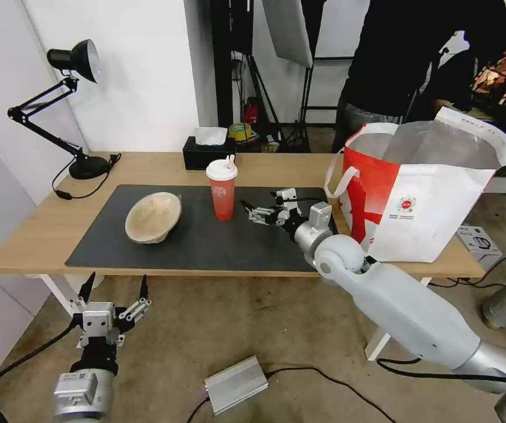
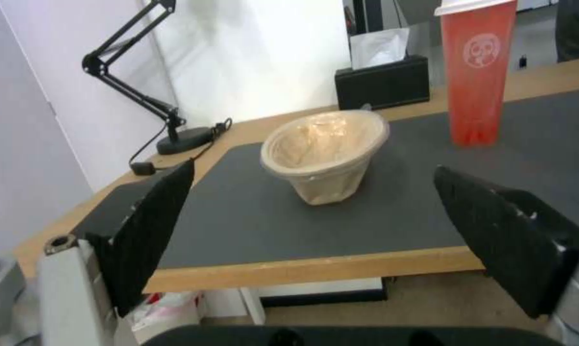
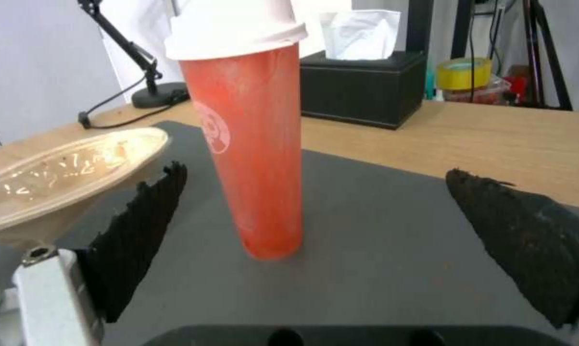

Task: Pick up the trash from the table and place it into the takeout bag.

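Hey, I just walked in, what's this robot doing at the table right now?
It is clearing trash into the takeout bag at the right end of the table. The right gripper is out over the dark mat, open, facing the red drink cup but not touching it. The left gripper hangs open just off the table's front edge, facing the tan paper-pulp bowl, which lies tilted on the mat. Neither gripper holds anything.

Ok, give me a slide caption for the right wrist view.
Open right gripper faces the upright red drink cup on the dark mat.
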